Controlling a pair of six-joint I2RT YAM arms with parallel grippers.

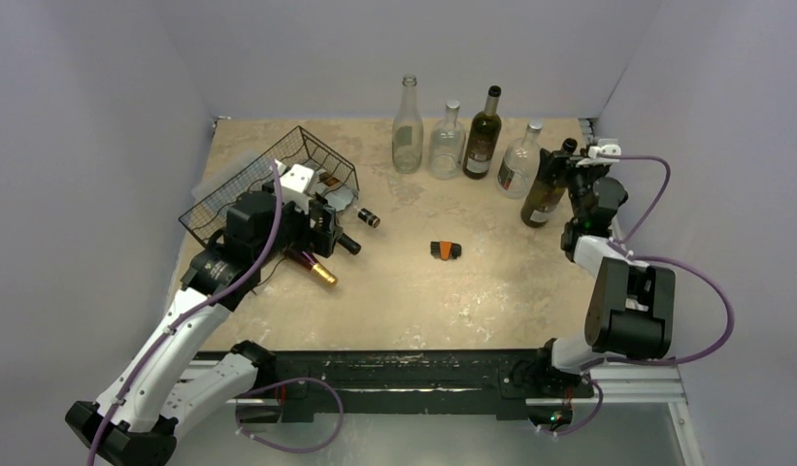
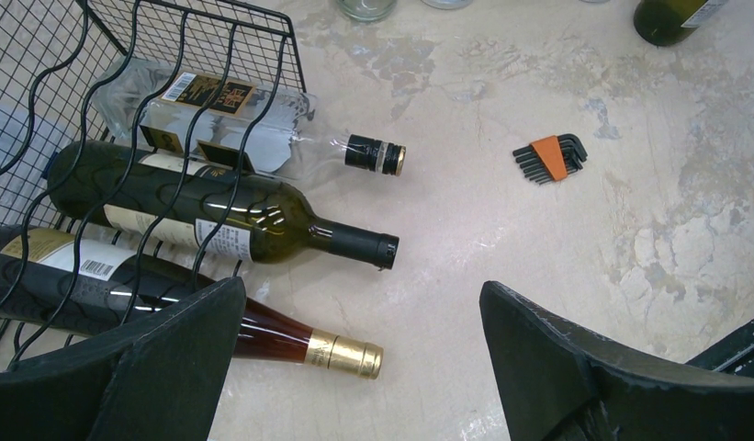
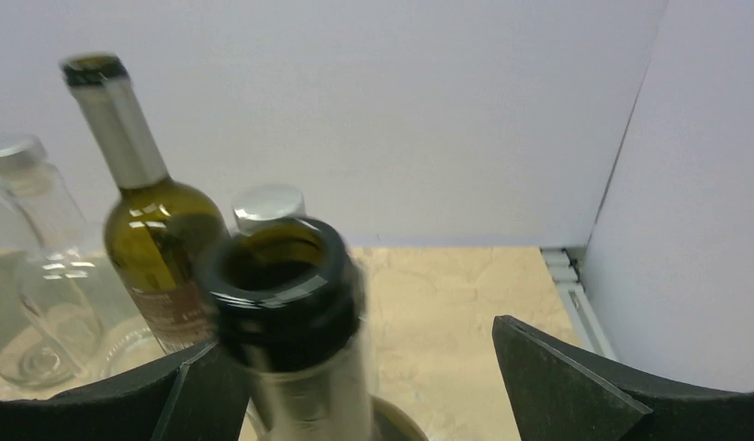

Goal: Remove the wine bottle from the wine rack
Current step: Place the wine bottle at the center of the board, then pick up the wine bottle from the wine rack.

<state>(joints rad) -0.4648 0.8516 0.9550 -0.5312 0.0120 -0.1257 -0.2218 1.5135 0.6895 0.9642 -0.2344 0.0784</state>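
Top external view: the black wire-mesh wine rack (image 1: 278, 165) stands at the far left of the beige marbled bench (image 1: 423, 301). The necks of the bottles lying in it project out of its open side towards the bench centre. The left hand (image 1: 326, 225) hovers over these necks. A small orange-and-black hex key set (image 1: 445, 249) lies near the bench centre, well apart from the rack. Four upright bottles (image 1: 448, 141) stand in a row at the far edge. To their right, a dark green open-mouthed wine bottle (image 1: 545, 194) stands upright on the bench, with the right hand (image 1: 581, 160) at its neck. Left wrist view: the left hand (image 2: 359, 289) has its fingers wide apart and holds nothing. Three bottles lie side by side under the wavy wires of the wine rack (image 2: 295, 55): a clear glass bottle with a black cap (image 2: 253, 138), a dark green wine bottle with a black neck (image 2: 226, 207) and a dark bottle with a gold foil neck (image 2: 290, 342). The hex key set (image 2: 550, 158) lies beyond them. Right wrist view: the fingers of the right hand (image 3: 354, 358) stand apart, wider than the neck of the open-mouthed wine bottle (image 3: 286, 303). The neck is close against one finger and clear of the other. Behind it stand an olive-green bottle with a silver foil neck (image 3: 148, 220) and clear glass bottles (image 3: 33, 276).
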